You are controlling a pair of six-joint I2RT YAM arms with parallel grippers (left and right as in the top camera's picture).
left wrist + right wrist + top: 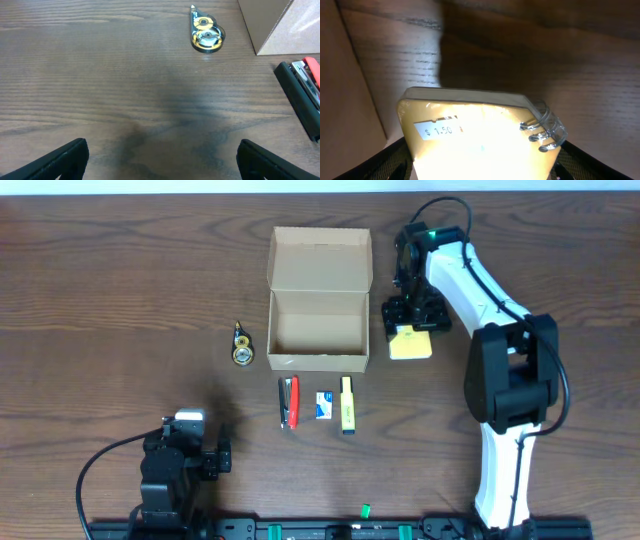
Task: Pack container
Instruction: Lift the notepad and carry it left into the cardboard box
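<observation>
Yellow notepad (475, 142) sits clamped in the right gripper (412, 326) just beside the open cardboard box (320, 262); left gripper (162, 160) gapes wide.

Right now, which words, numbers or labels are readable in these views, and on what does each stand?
"$ 1.50" on a white price sticker on the pale yellow square notepad.
Small blue-and-white packet: print too small to read.
Yellow highlighter pen: any marking too small to tell.
</observation>
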